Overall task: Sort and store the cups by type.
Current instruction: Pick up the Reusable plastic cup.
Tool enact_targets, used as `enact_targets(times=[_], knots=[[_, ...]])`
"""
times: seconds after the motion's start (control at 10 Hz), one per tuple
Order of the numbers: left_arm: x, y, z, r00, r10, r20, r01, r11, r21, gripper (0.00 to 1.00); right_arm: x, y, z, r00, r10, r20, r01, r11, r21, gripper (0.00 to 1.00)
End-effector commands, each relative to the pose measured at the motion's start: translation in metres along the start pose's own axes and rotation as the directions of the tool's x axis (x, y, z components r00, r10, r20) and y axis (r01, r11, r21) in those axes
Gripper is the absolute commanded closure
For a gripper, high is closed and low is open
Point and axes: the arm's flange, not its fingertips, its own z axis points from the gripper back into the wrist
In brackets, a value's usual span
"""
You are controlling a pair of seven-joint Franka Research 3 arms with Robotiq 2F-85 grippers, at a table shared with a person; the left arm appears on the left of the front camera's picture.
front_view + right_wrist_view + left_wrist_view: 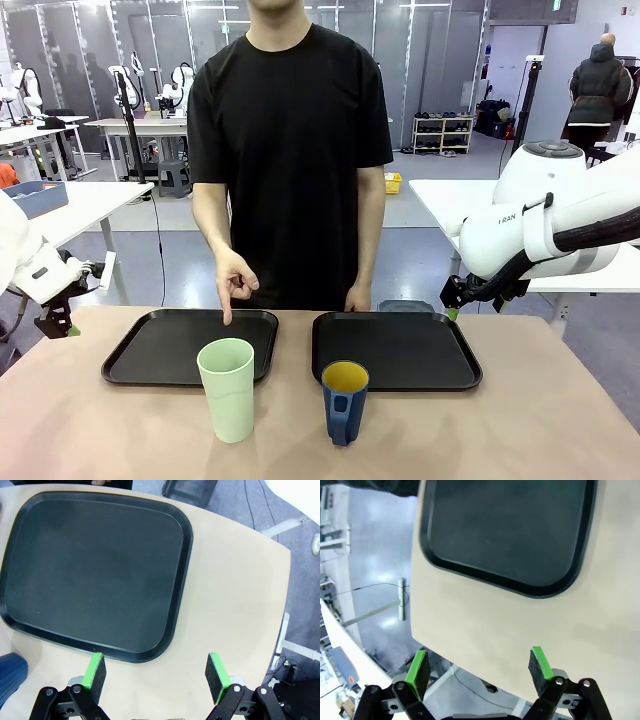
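Note:
A tall pale-green tumbler (pixel 227 388) stands upright near the table's front edge, in front of the left black tray (pixel 160 355). To its right stands a dark-blue mug (pixel 345 402) with a yellow inside, its handle toward me, in front of the right black tray (pixel 400 350). My left gripper (pixel 57 322) hangs at the table's far left edge, open (pixel 480 667) and holding nothing. My right gripper (pixel 452 302) hovers by the right tray's near right corner, open (pixel 156 672) over bare table beside that tray (pixel 95 570). The mug's blue side (pixel 10 677) shows at the lower left.
A person in a black shirt stands at the far side, one hand (pixel 235 285) pointing a finger down at the left tray's far edge, the other hand (pixel 357 298) resting behind the right tray. The left tray's corner (pixel 505 530) lies ahead of my left fingers.

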Motion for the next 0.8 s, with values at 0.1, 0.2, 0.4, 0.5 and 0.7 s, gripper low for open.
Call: enact_targets(times=[0.1,0.2,0.4,0.5,0.7], knots=[[0.007,-0.013,-0.030,0.987,-0.153,-0.046,0.146,0.980,-0.134,0.00,-0.001,0.000,-0.001,1.000,0.005,0.004,-0.005,1.000,-0.003,0.00],[0.001,-0.023,-0.031,0.976,-0.217,0.014,0.215,0.956,-0.200,0.00,-0.001,0.000,-0.001,1.000,0.005,0.004,-0.005,1.000,-0.003,0.00],[-0.008,-0.039,-0.030,0.954,-0.161,0.252,0.231,0.933,-0.277,0.00,-0.001,0.000,-0.001,1.000,0.005,0.004,-0.005,1.000,-0.003,0.00],[-0.014,-0.047,-0.029,0.934,-0.134,0.331,0.258,0.894,-0.366,0.00,-0.001,0.000,-0.001,1.000,0.005,0.004,-0.005,1.000,-0.003,0.00],[-0.014,-0.062,-0.024,0.898,-0.090,0.430,0.321,0.803,-0.502,0.00,-0.001,0.000,-0.001,1.000,0.005,0.004,-0.005,1.000,-0.003,0.00]])
